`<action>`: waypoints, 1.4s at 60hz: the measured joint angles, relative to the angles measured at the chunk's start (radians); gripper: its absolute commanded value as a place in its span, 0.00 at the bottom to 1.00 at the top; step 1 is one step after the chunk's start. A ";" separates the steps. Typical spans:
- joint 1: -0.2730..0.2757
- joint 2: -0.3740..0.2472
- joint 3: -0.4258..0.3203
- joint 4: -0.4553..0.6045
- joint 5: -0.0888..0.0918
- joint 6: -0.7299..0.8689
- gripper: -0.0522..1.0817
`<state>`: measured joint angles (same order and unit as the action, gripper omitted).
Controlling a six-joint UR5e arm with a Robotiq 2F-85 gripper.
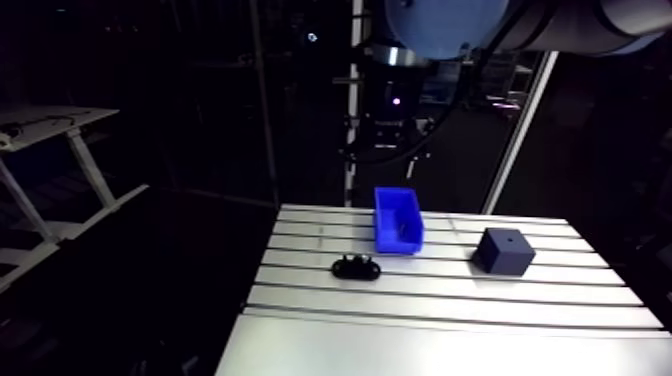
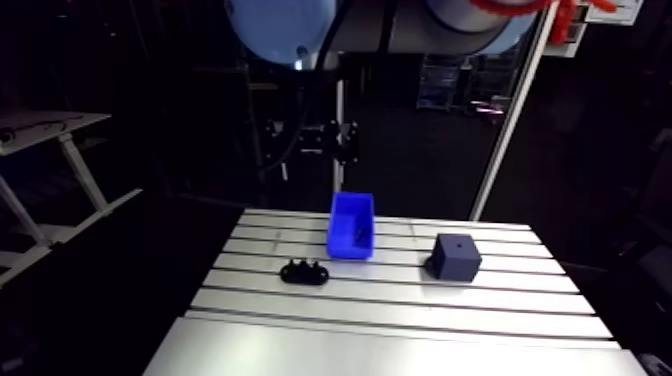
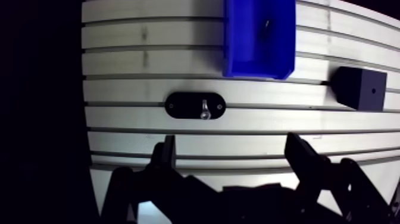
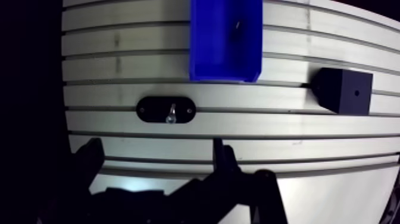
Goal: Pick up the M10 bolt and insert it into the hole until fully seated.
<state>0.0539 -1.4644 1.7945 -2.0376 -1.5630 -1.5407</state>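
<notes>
The claw point(image 3: 231, 143) hangs spread and empty — the bolt point(image 3: 204, 109) lies on a black holder point(image 3: 178, 105) ahead.

A blue open-topped bin point(image 3: 256, 68) stands on the slotted aluminium desk point(image 3: 149, 59), set lengthwise across the grooves. 1 small dark item point(image 3: 266, 24), too small to identify, lies inside it. A flat black oval plate point(image 3: 181, 106) rests on the desk near the bin's end, apart from it and offset to 1 side.
</notes>
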 measured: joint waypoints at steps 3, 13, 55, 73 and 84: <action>0.004 0.002 0.018 -0.023 -0.001 0.005 0.05; 0.012 0.011 0.066 -0.079 -0.003 0.020 0.05; 0.016 0.114 0.139 -0.230 -0.016 0.025 0.07; 0.017 0.156 0.145 -0.259 -0.016 0.022 0.20; 0.019 0.167 0.152 -0.263 -0.014 0.017 0.28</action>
<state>0.0727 -1.2974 1.9467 -2.3007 -1.5771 -1.5234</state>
